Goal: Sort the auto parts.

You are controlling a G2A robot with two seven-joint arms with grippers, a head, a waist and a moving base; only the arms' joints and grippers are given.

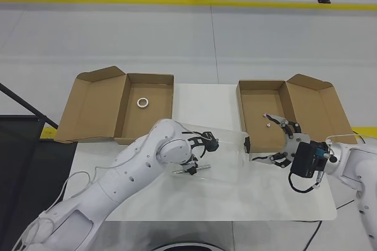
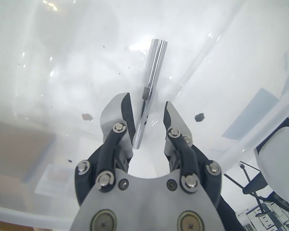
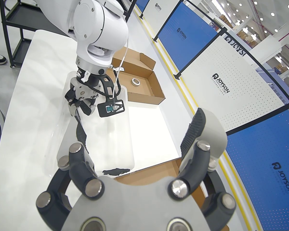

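A chrome metal rod point(image 2: 154, 70) lies on the floor of a clear plastic bin point(image 1: 229, 135) at mid-table. My left gripper point(image 2: 148, 112) is down inside the bin, open, its fingers straddling the rod's near end; one pad touches the rod and a gap shows at the other. From above, the left gripper point(image 1: 192, 164) sits at the bin's left part with the rod point(image 1: 202, 167) beside it. My right gripper point(image 1: 273, 138) hangs open and empty over the near left corner of the right cardboard box point(image 1: 257, 94). The right gripper point(image 3: 137, 126) faces the left gripper point(image 3: 80, 103).
The left cardboard box point(image 1: 157, 122) holds a silver ring point(image 1: 142, 102); its flap is folded out left. Small parts point(image 1: 266, 117) lie in the right box. The table's white top point(image 1: 239, 201) is bare in front of the bin.
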